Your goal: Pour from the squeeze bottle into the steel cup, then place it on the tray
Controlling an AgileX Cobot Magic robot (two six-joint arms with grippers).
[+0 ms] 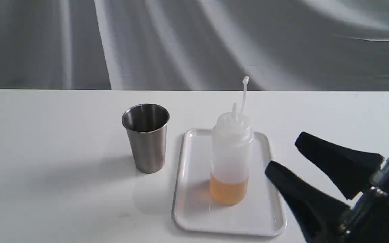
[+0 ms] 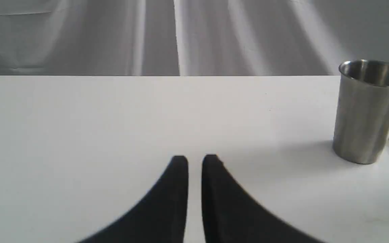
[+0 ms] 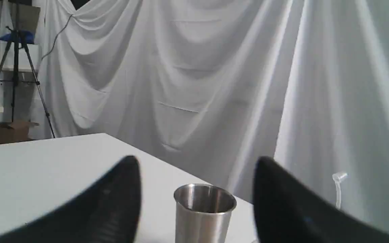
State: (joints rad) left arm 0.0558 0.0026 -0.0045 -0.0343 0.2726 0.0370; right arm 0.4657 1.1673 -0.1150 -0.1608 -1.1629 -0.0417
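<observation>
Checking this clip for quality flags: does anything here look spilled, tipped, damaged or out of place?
Nothing stands out. The squeeze bottle stands upright on the tray, its tethered cap off the nozzle; the steel cup stands upright beside the tray on the table. No spill shows.
</observation>
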